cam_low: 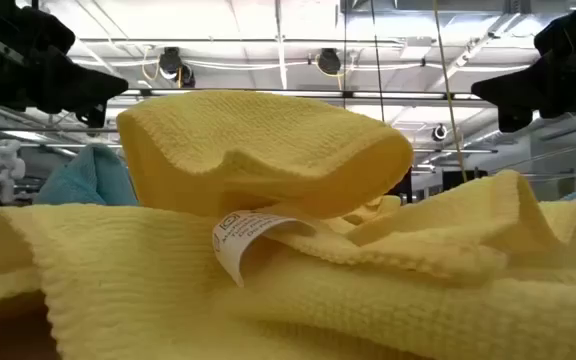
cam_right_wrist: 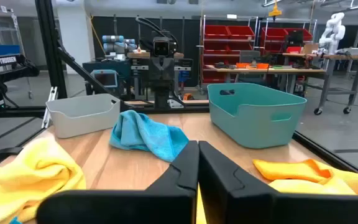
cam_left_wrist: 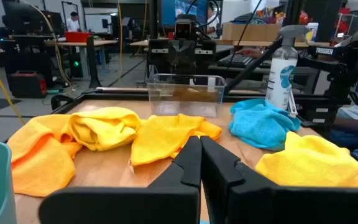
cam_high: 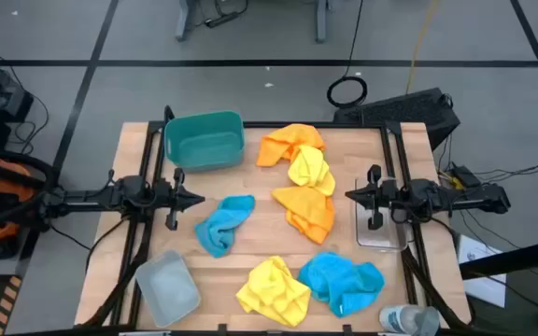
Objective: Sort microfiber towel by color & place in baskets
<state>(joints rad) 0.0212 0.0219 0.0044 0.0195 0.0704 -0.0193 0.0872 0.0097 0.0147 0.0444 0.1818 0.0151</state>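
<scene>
Six microfiber towels lie loose on the wooden table: orange [cam_high: 290,142], yellow [cam_high: 310,170] and orange [cam_high: 306,210] in the middle, blue [cam_high: 224,224] left of them, yellow [cam_high: 274,289] and blue [cam_high: 342,283] near the front edge. The teal basket [cam_high: 204,140] stands at the far left, the pale grey basket [cam_high: 168,287] at the near left, and the clear basket [cam_high: 381,224] at the right. My left gripper [cam_high: 194,199] hovers shut at the left, above the table. My right gripper [cam_high: 351,195] hovers shut at the right, beside the clear basket. Neither holds anything.
A clear spray bottle [cam_high: 407,320] stands at the near right corner. Black frame rails [cam_high: 152,168] run along the table's left and right sides. In the low view the near yellow towel [cam_low: 268,170] fills the lower half and middle of the picture. Bare wood shows around the blue towel at the left.
</scene>
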